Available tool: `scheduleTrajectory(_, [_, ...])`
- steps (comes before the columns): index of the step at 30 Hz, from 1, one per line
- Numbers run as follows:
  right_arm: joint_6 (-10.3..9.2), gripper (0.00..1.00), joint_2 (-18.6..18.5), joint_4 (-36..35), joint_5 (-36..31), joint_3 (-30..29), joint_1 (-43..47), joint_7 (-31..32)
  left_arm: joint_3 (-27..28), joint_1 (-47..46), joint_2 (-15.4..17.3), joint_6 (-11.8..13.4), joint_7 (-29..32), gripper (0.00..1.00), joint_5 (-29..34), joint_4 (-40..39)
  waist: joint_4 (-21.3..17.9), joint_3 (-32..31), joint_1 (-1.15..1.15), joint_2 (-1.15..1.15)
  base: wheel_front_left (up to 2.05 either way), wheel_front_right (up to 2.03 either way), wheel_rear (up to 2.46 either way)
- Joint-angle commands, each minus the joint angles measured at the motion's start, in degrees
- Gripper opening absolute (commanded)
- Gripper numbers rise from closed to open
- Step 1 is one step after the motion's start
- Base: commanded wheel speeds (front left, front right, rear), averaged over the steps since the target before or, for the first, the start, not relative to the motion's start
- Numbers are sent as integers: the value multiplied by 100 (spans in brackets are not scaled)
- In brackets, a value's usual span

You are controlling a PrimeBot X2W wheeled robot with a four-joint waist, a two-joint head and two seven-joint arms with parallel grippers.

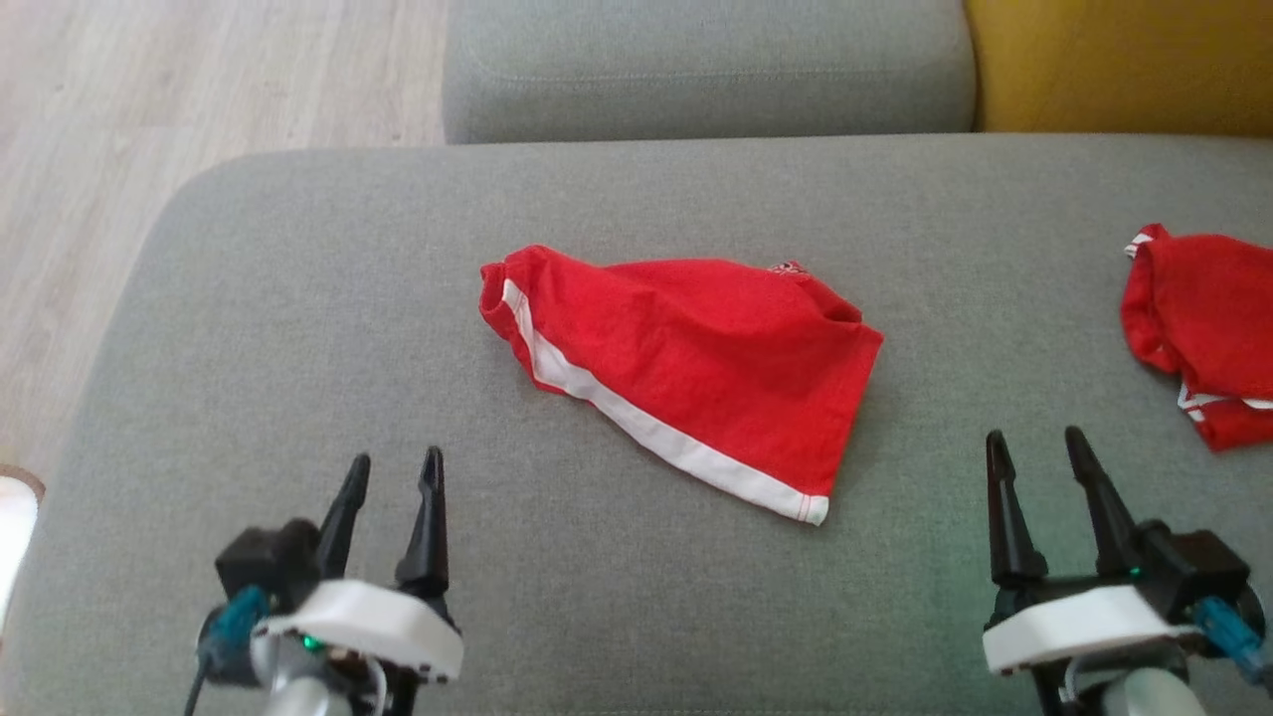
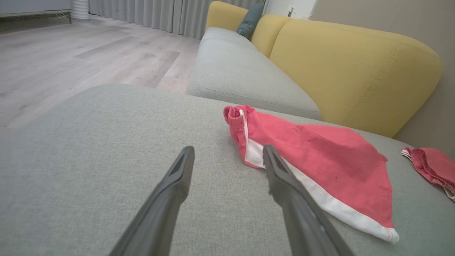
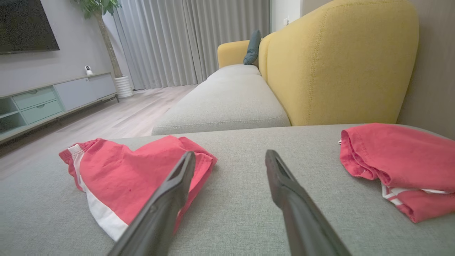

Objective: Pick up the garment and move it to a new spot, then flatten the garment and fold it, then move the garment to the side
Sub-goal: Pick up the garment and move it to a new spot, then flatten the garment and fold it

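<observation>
Head view shows red bundle right of garment

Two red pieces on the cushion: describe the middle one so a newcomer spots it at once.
On the big grey cushion before the yellow sofa back, look near the centre. The red garment there lies spread out with a long white stripe along its near edge; the other red garment sits bunched at the cushion's right edge.
</observation>
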Motion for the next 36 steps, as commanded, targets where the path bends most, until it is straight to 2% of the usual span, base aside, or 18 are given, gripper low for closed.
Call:
scheduleTrajectory(1, [37, 100, -29, -144, 30, 166, -107, -92, 284, -83, -34, 2, -70, 100, 90, -253, -3, -34, 0, 0, 0, 0, 0])
scheduleTrajectory(14, [37, 100, -29, 24, -8, 211, -124, -130, 538, 158, -282, -198, -71, 100, 395, -216, 23, -90, 0, 0, 0, 0, 0])
scheduleTrajectory(36, [37, 100, -29, 32, -25, 239, -134, -66, 721, 134, -405, -342, -71, 100, 578, -120, 14, -21, 0, 0, 0, 0, 0])
